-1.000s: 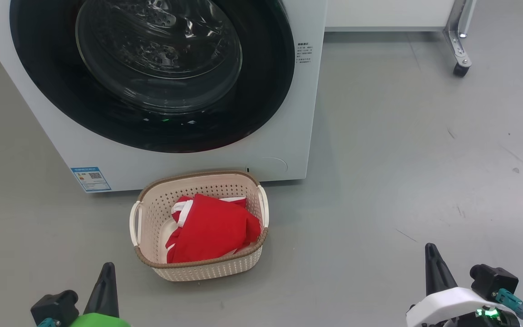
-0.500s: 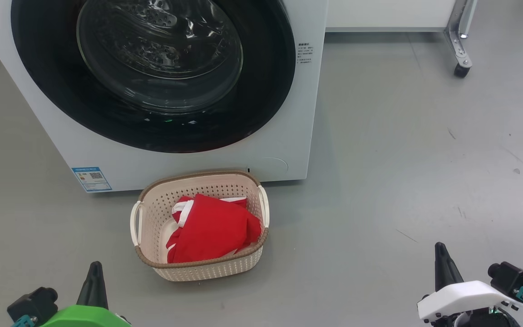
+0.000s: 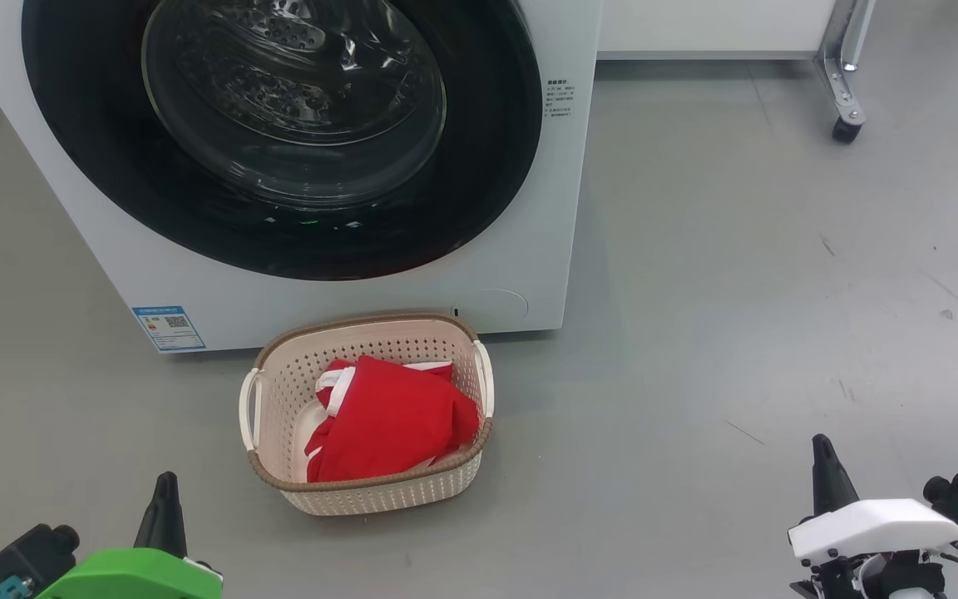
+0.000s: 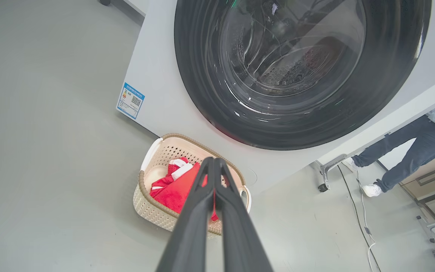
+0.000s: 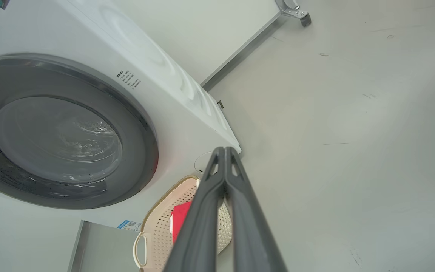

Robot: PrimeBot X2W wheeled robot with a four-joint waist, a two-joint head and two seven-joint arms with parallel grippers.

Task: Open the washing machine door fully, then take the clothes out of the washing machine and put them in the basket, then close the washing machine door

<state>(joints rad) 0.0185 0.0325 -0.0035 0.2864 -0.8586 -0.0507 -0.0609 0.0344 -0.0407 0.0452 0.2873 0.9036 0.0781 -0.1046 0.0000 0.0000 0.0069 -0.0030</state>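
As we see it, door [image 3: 279, 125]: shut, task looks done.
Clothes [image 3: 387, 420]: in basket [image 3: 379, 497].
L gripper [image 3: 165, 487] / R gripper [image 3: 822, 453]: fingers pressed together, empty.
Next: park arms.

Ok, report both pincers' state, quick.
Left pincer: closed, fingers pressed together, holding nothing.
Right pincer: closed, fingers pressed together, holding nothing.
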